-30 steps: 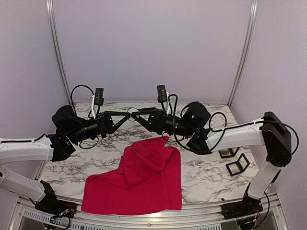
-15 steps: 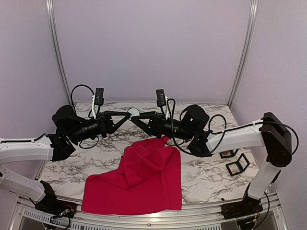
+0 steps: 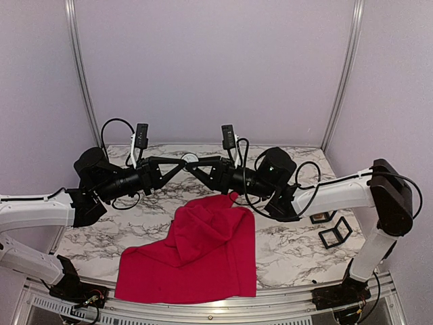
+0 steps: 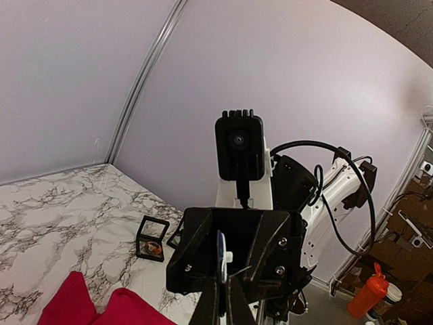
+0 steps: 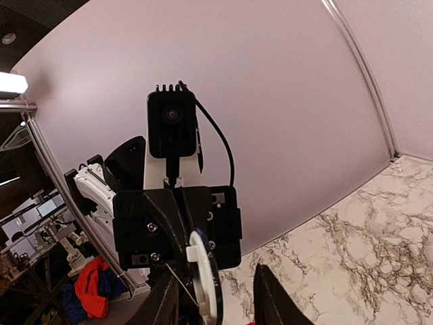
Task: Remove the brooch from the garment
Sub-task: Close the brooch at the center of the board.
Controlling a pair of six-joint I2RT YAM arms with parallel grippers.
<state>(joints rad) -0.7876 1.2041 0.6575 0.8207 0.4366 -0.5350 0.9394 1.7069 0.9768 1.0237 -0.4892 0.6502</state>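
1. The left tool (image 4: 221, 288) is raised above the middle of the bench (image 3: 298, 250), its two fingers pressed together with no gap between them
2. At its tip it pinches the brooch (image 4: 221, 252), a small round white disc with a dark blue edge, seen edge-on from the left wrist
3. The right tool (image 5: 216, 288) points straight at the left one, tip to tip, so the two arms form a shallow arch over the back half of the bench
4. The right tool's fingers (image 5: 267, 294) stand apart, one on each side of the brooch. There is a clear gap on one side, and on the other the disc lies close to the finger, so I cannot tell whether they touch
5. From above, the brooch shows only as a small white spot where the two tools meet, in the air and well clear of the cloth
6. The garment (image 3: 193, 254), a bright red T-shirt, lies crumpled at the middle of the bench's near edge. Its hem runs along that edge, and a folded peak reaches toward the centre, under the right arm
7. Neither tool touches the garment
8. Two small black square frames (image 3: 335, 233) sit near the right edge of the bench, just beside each other. The left wrist view shows something orange inside one, too small to make out
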